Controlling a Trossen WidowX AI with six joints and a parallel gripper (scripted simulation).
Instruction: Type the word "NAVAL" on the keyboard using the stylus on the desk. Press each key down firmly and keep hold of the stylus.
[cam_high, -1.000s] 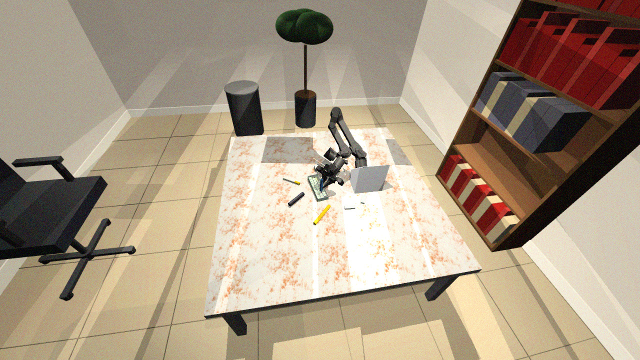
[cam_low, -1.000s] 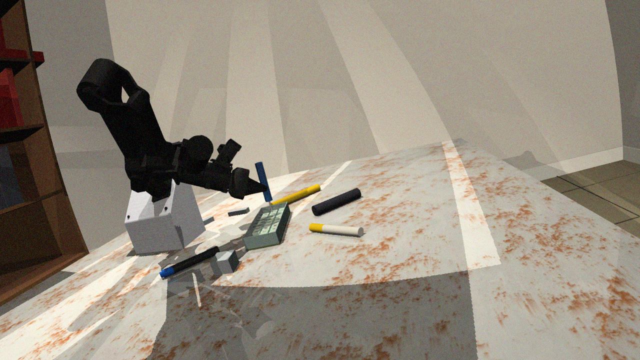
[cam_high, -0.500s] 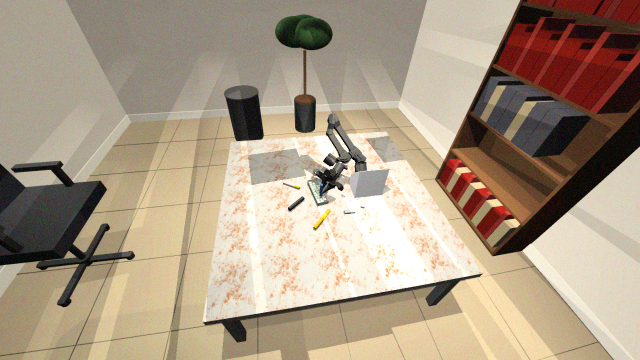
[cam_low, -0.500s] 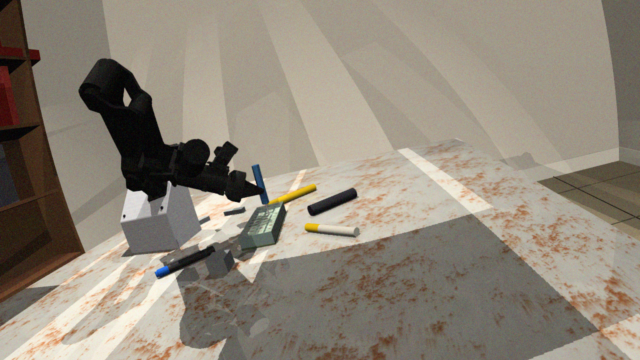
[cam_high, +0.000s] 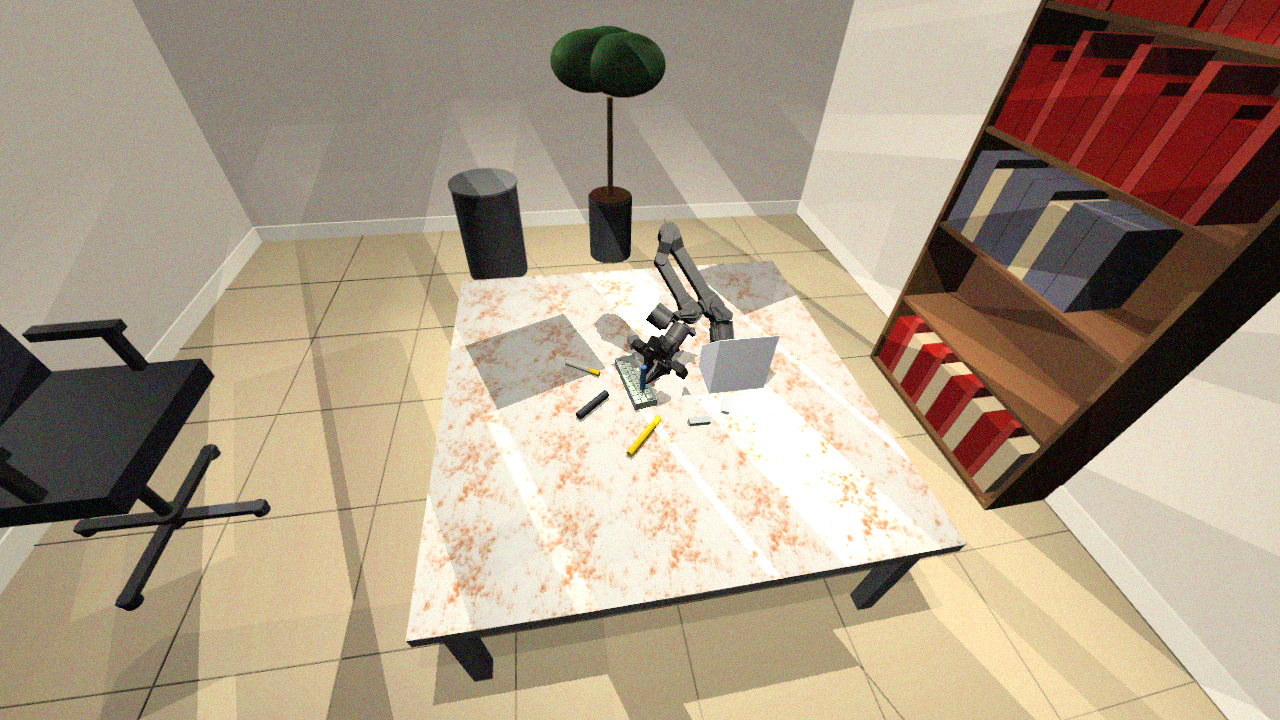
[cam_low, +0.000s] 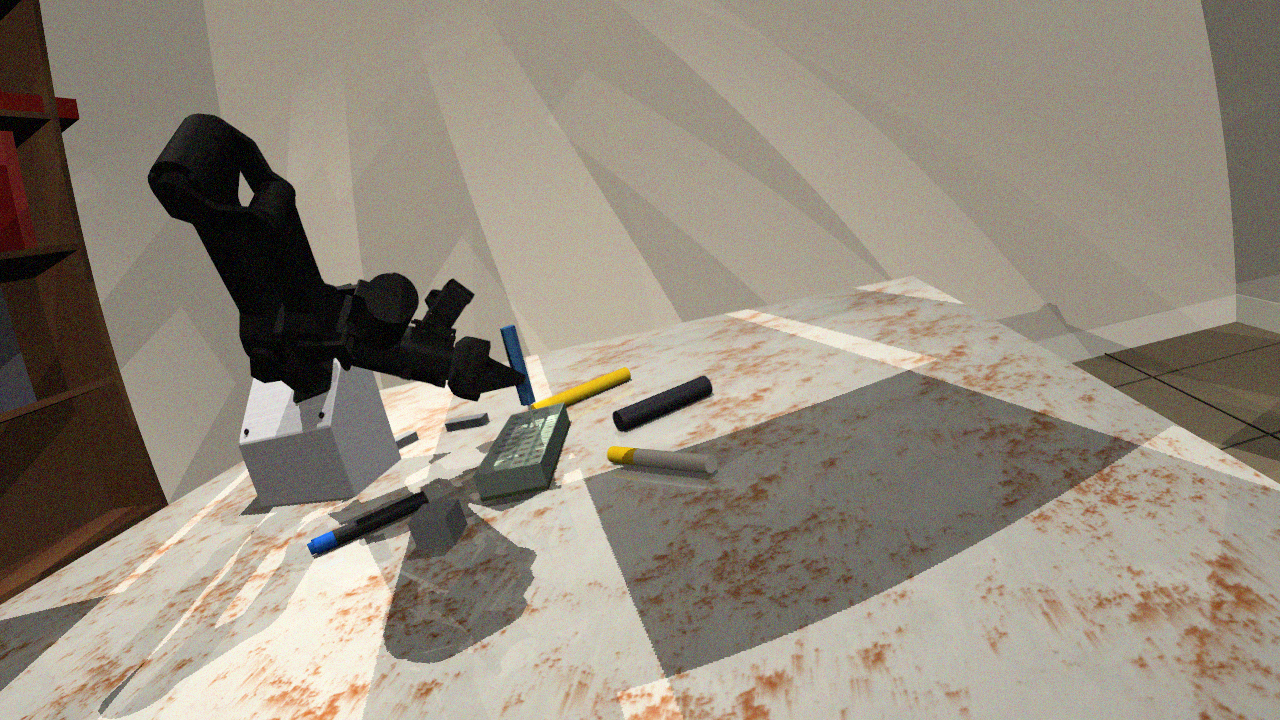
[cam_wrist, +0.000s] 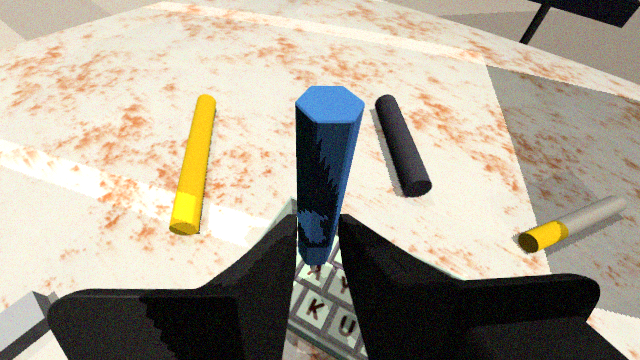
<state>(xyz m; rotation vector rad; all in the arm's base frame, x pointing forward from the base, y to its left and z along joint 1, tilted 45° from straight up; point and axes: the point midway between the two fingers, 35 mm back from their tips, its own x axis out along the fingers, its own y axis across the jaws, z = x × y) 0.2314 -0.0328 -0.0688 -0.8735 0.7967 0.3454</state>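
Note:
My gripper (cam_high: 648, 374) (cam_low: 521, 380) (cam_wrist: 317, 223) is shut on the blue hexagonal stylus (cam_high: 642, 379) (cam_low: 512, 351) (cam_wrist: 327, 150), which stands nearly upright with its thin tip down. The green-grey keyboard (cam_high: 634, 386) (cam_low: 519, 481) (cam_wrist: 315, 300) lies under it. In the exterior view the tip is at the keyboard's far end. In the wrist view the handle's lower end overlaps the upper part of the A key, with Y to its right and K and U below. The tip itself is hidden there, and I cannot tell whether it touches or presses a key.
A yellow marker (cam_high: 644, 436) (cam_low: 583, 389) (cam_wrist: 194, 160), a black cylinder (cam_high: 592, 404) (cam_low: 662, 402) (cam_wrist: 402, 145) and a yellow-ended pale one (cam_low: 671, 461) (cam_wrist: 590, 217) lie beyond or beside the keyboard. A blue-ended black pen (cam_low: 371, 519) and grey cube (cam_low: 438, 526) lie on its near side in the exterior view.

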